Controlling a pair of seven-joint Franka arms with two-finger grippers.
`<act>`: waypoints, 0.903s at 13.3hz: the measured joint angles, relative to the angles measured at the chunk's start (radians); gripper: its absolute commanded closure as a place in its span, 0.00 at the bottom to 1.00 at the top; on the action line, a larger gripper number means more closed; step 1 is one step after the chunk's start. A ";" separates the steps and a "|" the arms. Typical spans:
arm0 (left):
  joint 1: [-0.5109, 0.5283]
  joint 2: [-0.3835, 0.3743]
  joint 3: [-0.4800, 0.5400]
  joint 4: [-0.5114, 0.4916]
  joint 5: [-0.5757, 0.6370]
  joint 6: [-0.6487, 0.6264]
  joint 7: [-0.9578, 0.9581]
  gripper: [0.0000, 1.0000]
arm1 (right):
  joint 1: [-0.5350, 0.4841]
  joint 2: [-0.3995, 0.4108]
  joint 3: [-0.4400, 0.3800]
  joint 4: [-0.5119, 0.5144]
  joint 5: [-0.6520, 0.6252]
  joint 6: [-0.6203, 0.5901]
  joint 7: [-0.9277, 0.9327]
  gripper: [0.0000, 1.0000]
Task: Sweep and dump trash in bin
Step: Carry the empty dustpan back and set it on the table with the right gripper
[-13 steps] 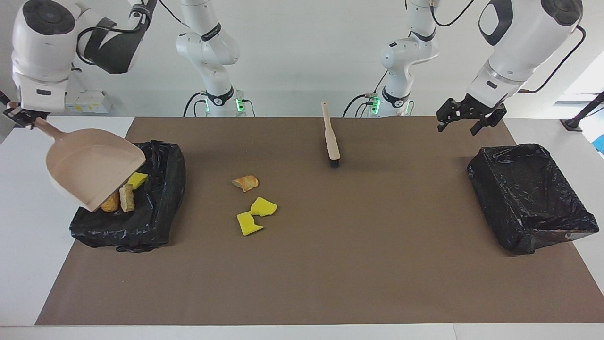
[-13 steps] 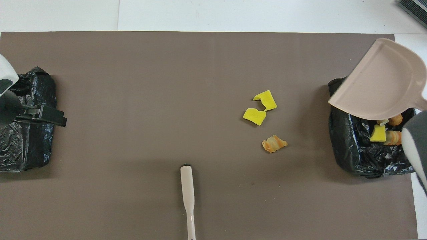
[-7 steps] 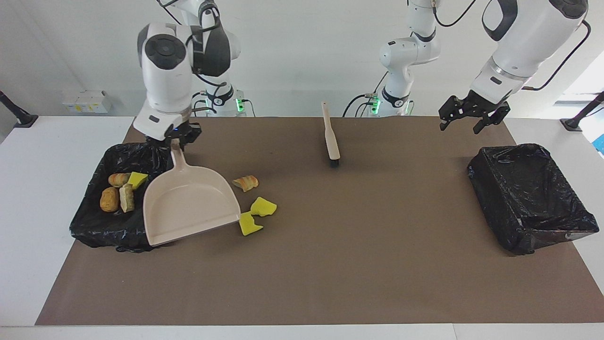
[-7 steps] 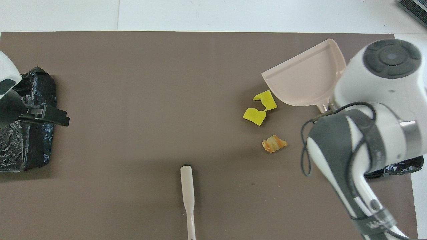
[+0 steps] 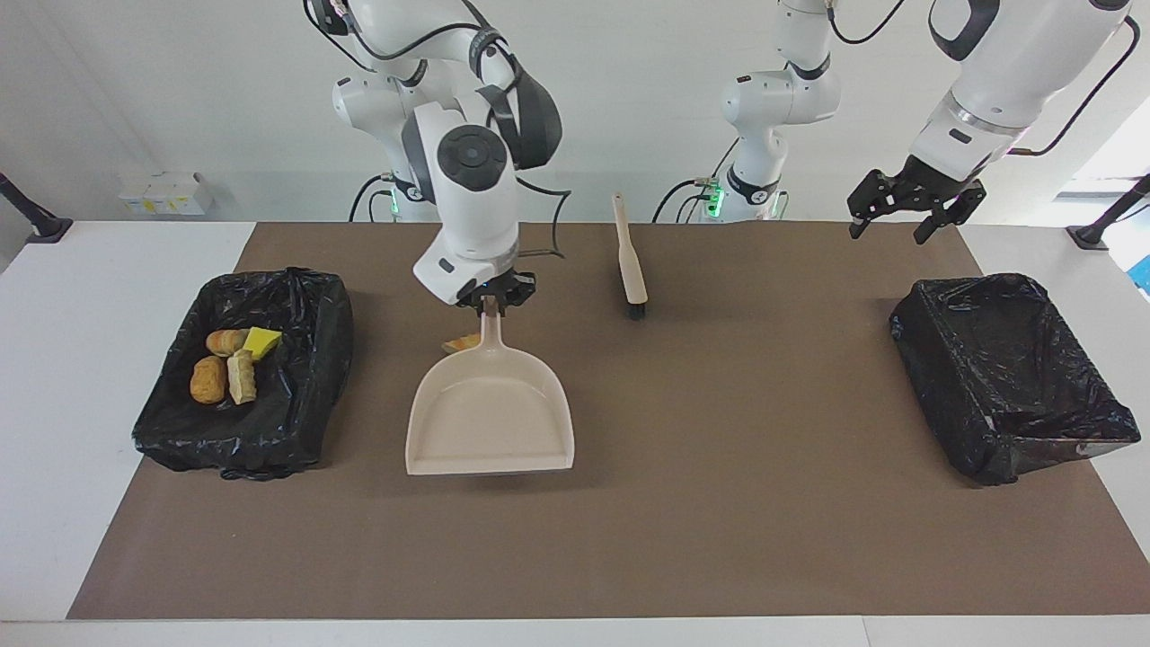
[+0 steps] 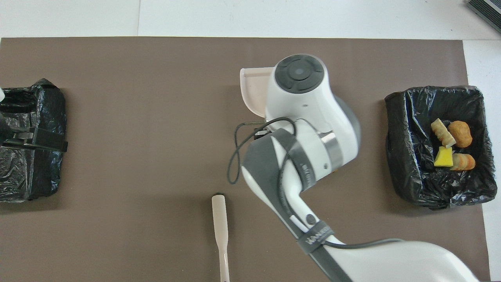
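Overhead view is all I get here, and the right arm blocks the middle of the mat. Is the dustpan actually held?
Observer: Yes. The right tool is shut on the handle of the dustpan, with the pan's mouth pointing away from the robots.
Operator: Any trash loose on the mat?
Observer: One orange-brown lump peeks out beside the handle, toward the right arm's end. The pan could hide more.
Operator: And the left tool?
Observer: The left tool hangs open in the air, near the lined bin at the left arm's end, which looks empty.
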 measured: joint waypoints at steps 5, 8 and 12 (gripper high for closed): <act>0.000 0.000 0.000 -0.012 0.010 0.001 0.002 0.00 | 0.057 0.157 0.049 0.063 0.036 0.162 0.055 1.00; -0.007 0.000 -0.004 -0.024 0.010 0.002 0.006 0.00 | 0.070 0.178 0.073 0.065 0.073 0.184 0.064 1.00; -0.015 -0.006 -0.007 -0.049 0.027 0.009 0.019 0.00 | 0.074 0.200 0.073 0.066 0.103 0.212 0.064 0.00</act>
